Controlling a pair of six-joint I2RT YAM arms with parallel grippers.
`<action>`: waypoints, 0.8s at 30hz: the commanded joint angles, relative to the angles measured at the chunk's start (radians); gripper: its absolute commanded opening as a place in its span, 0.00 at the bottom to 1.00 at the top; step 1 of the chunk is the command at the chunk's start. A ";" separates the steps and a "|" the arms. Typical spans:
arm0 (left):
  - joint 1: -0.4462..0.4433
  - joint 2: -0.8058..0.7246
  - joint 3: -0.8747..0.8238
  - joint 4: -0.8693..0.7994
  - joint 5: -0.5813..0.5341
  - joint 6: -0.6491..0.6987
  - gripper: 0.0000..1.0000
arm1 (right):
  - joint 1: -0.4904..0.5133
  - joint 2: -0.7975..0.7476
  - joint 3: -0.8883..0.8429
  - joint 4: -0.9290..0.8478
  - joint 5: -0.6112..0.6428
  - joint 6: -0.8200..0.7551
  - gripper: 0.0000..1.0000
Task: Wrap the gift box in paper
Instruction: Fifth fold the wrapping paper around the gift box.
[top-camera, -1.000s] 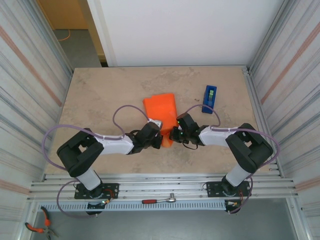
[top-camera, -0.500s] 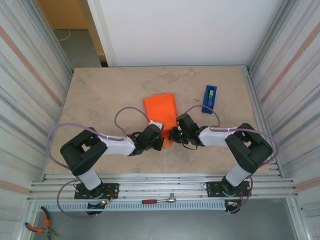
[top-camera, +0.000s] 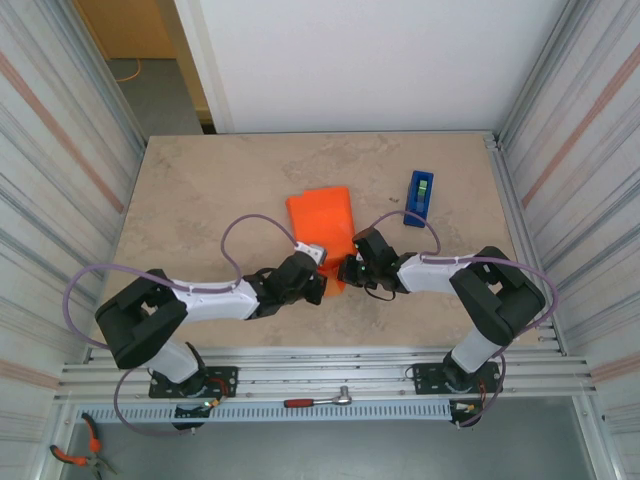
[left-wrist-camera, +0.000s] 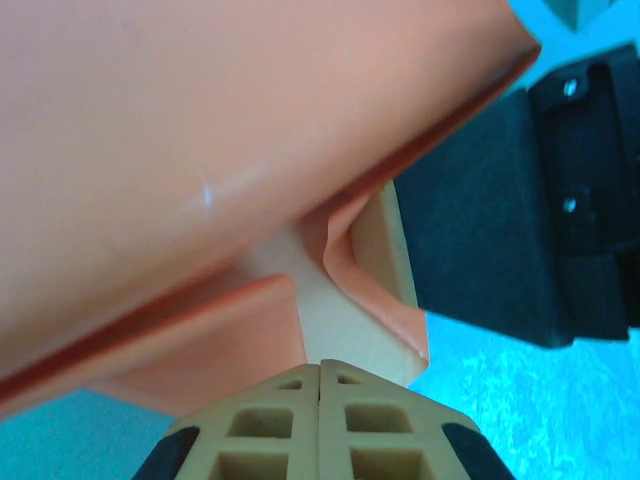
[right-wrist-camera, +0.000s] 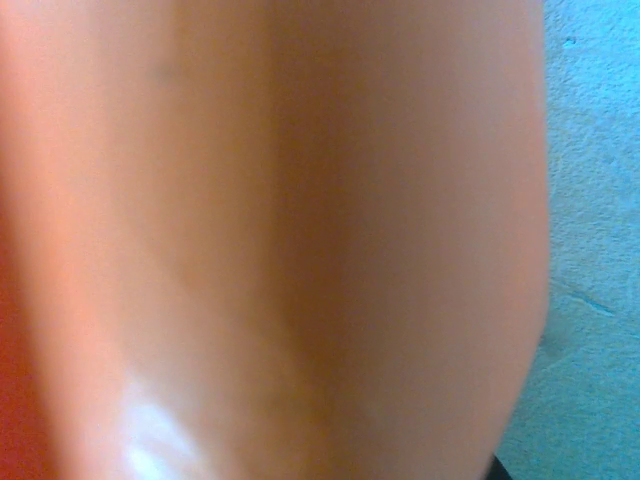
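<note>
Midway between the left and right edges of the counter (top-camera: 200, 190), a little toward its near edge, lies the paper (top-camera: 321, 214), a bright orange bundle running far to near. I judge the gift box to be folded inside it, since box and sheet cannot be told apart anywhere. Both arms reach in low and meet at the bundle's near end, where the left pincer (top-camera: 317, 283) and the right pincer (top-camera: 346, 270) face each other, likely to press the end flaps against the box. From the left wrist, the cream fingers (left-wrist-camera: 270, 432) are clenched tip to tip, with a curled orange flap just beyond them. Whether any paper edge is caught between them cannot be made out. The right pincer is clenched too, and from its wrist the orange surface sits so close that it blurs. A blue tape dispenser (top-camera: 420, 197) stands apart toward the far right corner, presumably for sealing. From above, both wrists hide the bundle's near end.
</note>
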 joint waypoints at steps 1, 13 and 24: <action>-0.009 0.004 -0.029 0.005 -0.028 -0.027 0.01 | 0.008 0.012 -0.017 0.002 -0.003 0.021 0.00; -0.028 0.128 -0.023 0.049 -0.045 -0.025 0.00 | 0.014 0.002 -0.008 -0.012 -0.006 0.022 0.00; -0.007 -0.103 -0.018 -0.102 -0.097 0.032 0.18 | 0.002 -0.120 -0.020 -0.091 0.018 0.004 0.00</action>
